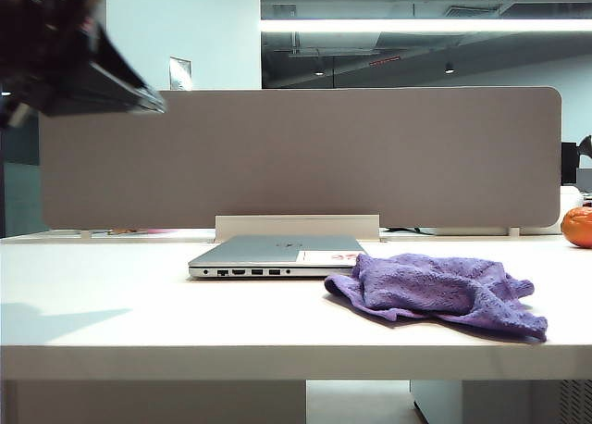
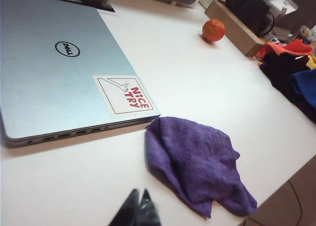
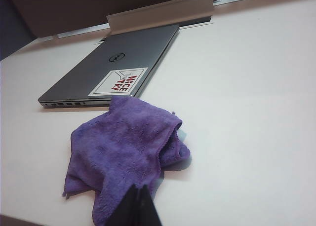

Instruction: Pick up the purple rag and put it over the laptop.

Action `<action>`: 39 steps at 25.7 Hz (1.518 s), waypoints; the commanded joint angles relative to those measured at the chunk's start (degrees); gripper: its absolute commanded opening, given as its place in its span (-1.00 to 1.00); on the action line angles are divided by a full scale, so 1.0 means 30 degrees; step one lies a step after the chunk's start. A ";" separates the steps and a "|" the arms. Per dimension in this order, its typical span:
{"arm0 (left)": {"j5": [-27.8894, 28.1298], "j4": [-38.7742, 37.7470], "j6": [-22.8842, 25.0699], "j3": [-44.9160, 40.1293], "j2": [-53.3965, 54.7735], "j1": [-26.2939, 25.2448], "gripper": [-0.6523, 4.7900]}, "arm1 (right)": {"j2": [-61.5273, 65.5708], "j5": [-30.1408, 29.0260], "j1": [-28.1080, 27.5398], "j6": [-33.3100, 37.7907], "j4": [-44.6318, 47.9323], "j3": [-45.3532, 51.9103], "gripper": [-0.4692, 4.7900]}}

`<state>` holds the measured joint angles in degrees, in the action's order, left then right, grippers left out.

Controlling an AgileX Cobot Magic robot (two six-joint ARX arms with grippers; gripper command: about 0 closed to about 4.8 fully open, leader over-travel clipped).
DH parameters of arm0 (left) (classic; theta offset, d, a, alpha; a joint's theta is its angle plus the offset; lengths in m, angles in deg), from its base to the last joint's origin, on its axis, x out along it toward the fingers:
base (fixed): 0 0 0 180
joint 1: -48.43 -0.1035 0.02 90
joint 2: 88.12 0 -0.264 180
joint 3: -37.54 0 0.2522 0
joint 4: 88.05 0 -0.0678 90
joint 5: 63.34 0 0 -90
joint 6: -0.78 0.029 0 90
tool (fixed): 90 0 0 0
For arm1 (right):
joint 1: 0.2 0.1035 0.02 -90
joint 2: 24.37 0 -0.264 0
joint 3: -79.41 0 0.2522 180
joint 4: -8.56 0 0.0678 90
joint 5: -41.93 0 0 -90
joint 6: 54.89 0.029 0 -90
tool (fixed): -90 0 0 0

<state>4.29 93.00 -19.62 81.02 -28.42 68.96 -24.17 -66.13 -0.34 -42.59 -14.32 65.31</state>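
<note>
- The purple rag [image 1: 439, 293] lies crumpled in loose folds on the white worktop [image 1: 139, 304], at about 4 o'clock from the laptop in the exterior view, with its nearest corner just beside the laptop's front corner.
- The left wrist view shows the rag [image 2: 197, 162] close by the laptop's ported edge; whether cloth and edge touch cannot be told.
- The laptop [image 1: 277, 255] sits shut and flat on the worktop, ports along its near side, with nothing lying on its lid.
- A pale sticker [image 2: 124, 94] with red lettering marks the lid corner nearest the rag.
- The left gripper [image 2: 138, 211] hangs above the worktop, clear of rag and laptop, its dark fingers pressed together and holding nothing.
- In the exterior view the left arm [image 1: 65, 49] shows as a dark blur at 10 o'clock, high above the worktop.
- The right gripper [image 3: 136, 208] hovers away from the rag [image 3: 123, 147], its fingers pressed together at the tips and empty.
- A grey divider panel [image 1: 296, 155] stands behind the laptop.
- An orange ball [image 1: 578, 226] rests on the worktop at 3 o'clock, well apart from the rag.
</note>
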 commanded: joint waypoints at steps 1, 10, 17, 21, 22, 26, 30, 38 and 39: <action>0.0692 0.1443 0.0095 0.0576 0.1647 0.1071 -0.78 | -0.0015 0.0036 0.0015 0.0029 0.0131 0.0058 -0.74; 0.2470 0.1530 0.0160 0.4160 0.7555 0.4517 -0.78 | -0.0015 0.0058 0.0015 0.0029 0.0131 0.0058 -0.74; 0.4102 0.1056 0.0175 0.7227 1.1176 0.6426 -0.78 | -0.0015 0.0051 0.0015 0.0029 0.0131 0.0058 -0.74; 0.4109 0.0933 0.0197 0.8459 1.2458 0.7045 -0.78 | -0.0015 0.0051 0.0015 0.0029 0.0131 0.0058 -0.74; 0.4160 0.0925 0.0233 0.8706 1.2750 0.7147 -0.78 | -0.0015 0.0051 0.0015 0.0029 0.0131 0.0058 -0.74; 0.4590 -0.1049 0.0291 1.0615 1.4367 0.7606 -0.78 | -0.0015 0.0051 0.0015 0.0029 0.0131 0.0058 -0.74; 0.4619 -0.2208 0.0299 1.1285 1.5089 0.7774 -0.76 | -0.0015 0.0044 0.0015 0.0029 0.0131 0.0058 -0.74; 0.4954 -0.2375 0.0291 1.1264 1.5956 0.7898 -0.28 | -0.0022 0.0044 0.0007 0.0029 0.0131 0.0058 -0.74; 0.4954 -0.2368 0.0291 1.1264 1.5985 0.7963 -0.27 | -0.0015 0.0044 0.0015 0.0029 0.0131 0.0058 -0.74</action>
<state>19.00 85.66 -19.01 114.78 19.60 92.41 -24.17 -66.11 -0.34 -42.50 -14.32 65.31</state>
